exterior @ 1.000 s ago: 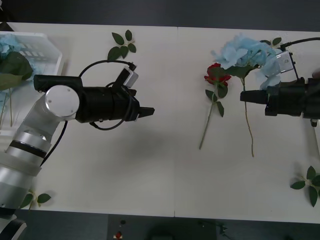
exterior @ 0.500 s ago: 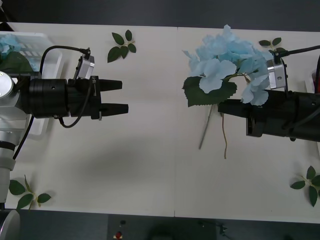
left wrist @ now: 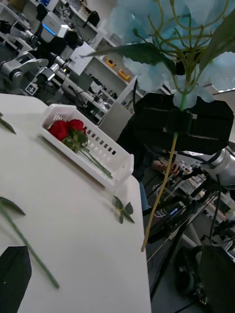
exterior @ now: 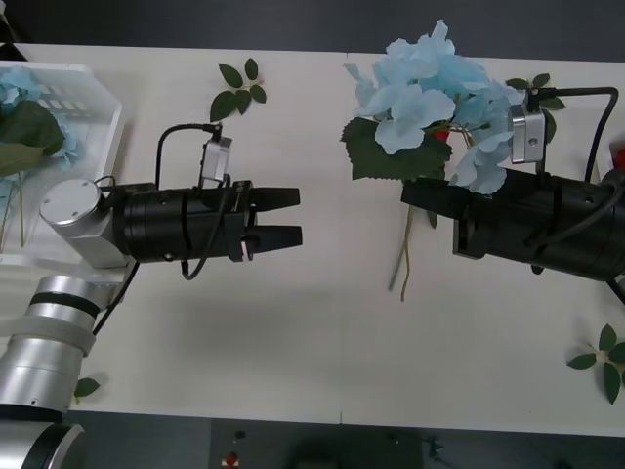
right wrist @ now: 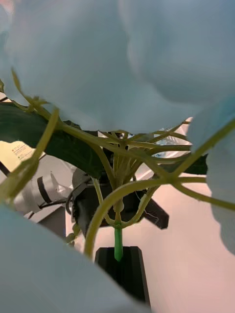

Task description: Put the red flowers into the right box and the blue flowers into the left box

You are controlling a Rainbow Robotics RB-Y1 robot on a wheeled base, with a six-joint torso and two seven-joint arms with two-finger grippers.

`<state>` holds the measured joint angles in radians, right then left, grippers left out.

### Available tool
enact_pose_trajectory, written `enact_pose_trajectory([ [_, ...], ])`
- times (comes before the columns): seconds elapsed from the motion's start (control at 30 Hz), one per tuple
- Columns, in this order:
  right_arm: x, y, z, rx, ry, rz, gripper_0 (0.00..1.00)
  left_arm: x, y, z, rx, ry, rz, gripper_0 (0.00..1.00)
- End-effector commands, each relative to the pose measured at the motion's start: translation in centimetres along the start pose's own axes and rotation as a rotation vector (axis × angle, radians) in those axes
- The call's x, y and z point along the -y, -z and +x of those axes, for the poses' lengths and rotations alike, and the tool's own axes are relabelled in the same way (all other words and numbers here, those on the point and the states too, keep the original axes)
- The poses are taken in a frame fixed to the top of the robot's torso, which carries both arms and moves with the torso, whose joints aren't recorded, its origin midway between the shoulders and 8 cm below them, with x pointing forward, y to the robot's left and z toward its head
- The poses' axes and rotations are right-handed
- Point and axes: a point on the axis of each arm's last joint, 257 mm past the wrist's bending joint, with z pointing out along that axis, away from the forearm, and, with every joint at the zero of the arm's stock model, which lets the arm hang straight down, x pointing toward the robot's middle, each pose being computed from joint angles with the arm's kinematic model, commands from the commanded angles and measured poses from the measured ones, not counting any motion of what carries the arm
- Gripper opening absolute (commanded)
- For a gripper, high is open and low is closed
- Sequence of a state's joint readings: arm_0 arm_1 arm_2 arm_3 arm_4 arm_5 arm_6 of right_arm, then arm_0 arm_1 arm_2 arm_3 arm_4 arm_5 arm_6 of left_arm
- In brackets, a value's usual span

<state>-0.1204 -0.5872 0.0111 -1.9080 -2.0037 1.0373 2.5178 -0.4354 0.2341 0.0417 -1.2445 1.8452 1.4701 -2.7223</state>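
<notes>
Since a moment ago my right gripper (exterior: 422, 193), clamped on the blue flower (exterior: 430, 88), has lifted it, bloom up, stem hanging. My spread left gripper (exterior: 289, 217) faces it; two other blue flowers lie in the left box (exterior: 83, 88).

Counts: three blue flowers visible, one lifted over the table's (exterior: 322, 332) far right part (exterior: 430, 83), two lying in the left box (exterior: 93, 93) at the far left corner (exterior: 15, 88). Red flowers: one on the table, mostly hidden behind the lifted blue one (exterior: 441, 132); at least two blooms in the right box (left wrist: 105, 151) at the right edge (left wrist: 66, 129). Two white boxes. Leaf sprigs: four, one far edge left (exterior: 237, 88), one far right (exterior: 535, 86), one near right corner (exterior: 604, 360), one near left corner (exterior: 85, 387). Two grippers: left (exterior: 288, 217), right (exterior: 415, 193).
</notes>
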Motion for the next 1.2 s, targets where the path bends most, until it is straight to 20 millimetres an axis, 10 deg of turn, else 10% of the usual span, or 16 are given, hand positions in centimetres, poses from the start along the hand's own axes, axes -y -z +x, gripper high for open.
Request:
enact_pose_trajectory([
  [0.03,-1.2,-1.3,-2.2,0.027,0.033,-0.029,0.00,1.0,-2.5,-0.3,0.030,0.033,0.046,1.00],
  [0.7,-0.9,-2.6,-2.8,0.032,-0.026,-0.022,0.00,3.0,-9.9,2.1,0.062,0.147,0.103,0.93],
  [1.07,-0.9,-2.7,-2.8,0.025,-0.042,-0.023,0.00,2.9,-12.2,1.5,0.078,0.149,0.088,0.52],
  [1.2,-0.9,-2.7,-2.8,0.025,-0.048,-0.023,0.00,2.4,-12.6,1.6,0.073,0.148,0.069,0.00],
])
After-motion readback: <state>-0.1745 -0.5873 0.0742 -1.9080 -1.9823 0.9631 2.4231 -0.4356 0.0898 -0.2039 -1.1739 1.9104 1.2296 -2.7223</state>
